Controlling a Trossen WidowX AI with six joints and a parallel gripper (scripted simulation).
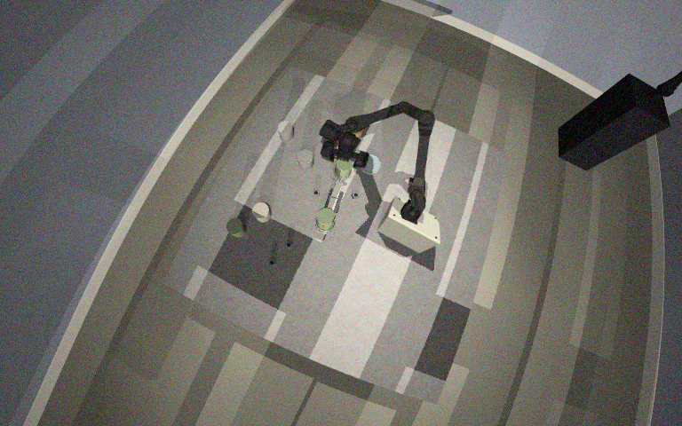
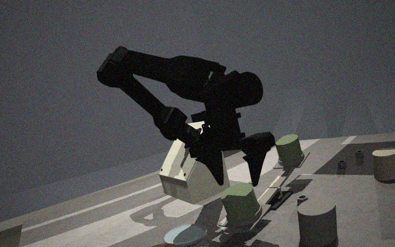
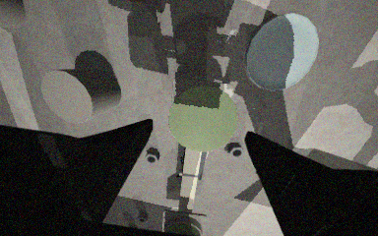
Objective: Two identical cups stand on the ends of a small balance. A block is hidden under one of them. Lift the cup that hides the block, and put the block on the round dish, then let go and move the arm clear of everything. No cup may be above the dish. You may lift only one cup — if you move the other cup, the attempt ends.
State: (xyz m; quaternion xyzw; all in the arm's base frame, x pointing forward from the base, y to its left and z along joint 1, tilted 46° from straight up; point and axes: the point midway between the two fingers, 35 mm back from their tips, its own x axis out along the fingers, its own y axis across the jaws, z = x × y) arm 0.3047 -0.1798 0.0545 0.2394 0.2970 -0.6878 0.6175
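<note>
Zero readable labels; the claw [image 1: 344, 156] [image 2: 238, 185] [image 3: 199, 129], released, hangs above the balance's twelve o'clock green cup [image 1: 343, 168] [image 2: 241, 202] [image 3: 203, 120] in top view.

The bent arm points its pincer [image 1: 346, 161] [image 2: 238, 185] [image 3: 199, 129] downward, fingers spread wide.

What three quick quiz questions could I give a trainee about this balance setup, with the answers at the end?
1. True or false: the claw is shut on a green cup.
2. Which is nearer the round dish: the green cup under the claw, or the green cup at the balance's other end?
3. Fill in the blank: the round dish is pale ____.

Key:
1. False; it is open.
2. The green cup under the claw.
3. Blue.
</note>
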